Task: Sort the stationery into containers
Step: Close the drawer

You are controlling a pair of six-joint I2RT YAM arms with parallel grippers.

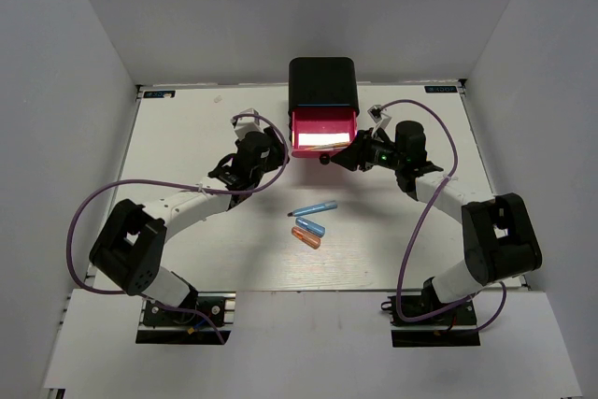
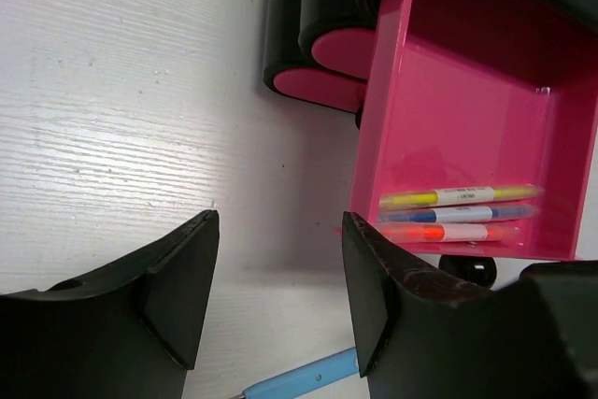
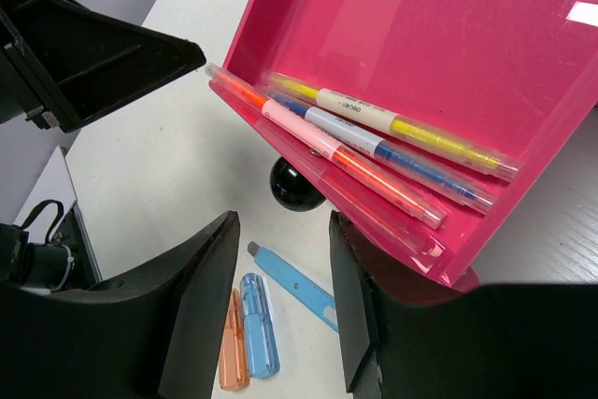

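Top view, container: small black rounded cabinet (image 1: 322,81) at the far side of the white desk (image 1: 187,137); its glossy pink plastic drawer (image 1: 297,128) stands open, round black knob (image 1: 326,158) toward me.
Top view, pincers: my left pincer (image 1: 280,154) and right pincer (image 1: 342,158) flank the drawer front.
Top view, loose pieces: slim blue pen (image 1: 315,206), short blue capsule (image 1: 310,225) and short orange capsule (image 1: 305,237) lie on the desk between my arms, nearer my bases than either pincer; long axes roughly left-right.
Left wrist: my left pincer is apart, empty; pen cut off at the bottom edge; knob half hidden.
Right wrist: my right pincer is apart, empty, with the pen showing between its fingers, so it is probably nearer; three thin sticks (image 3: 341,130) lie in the drawer.
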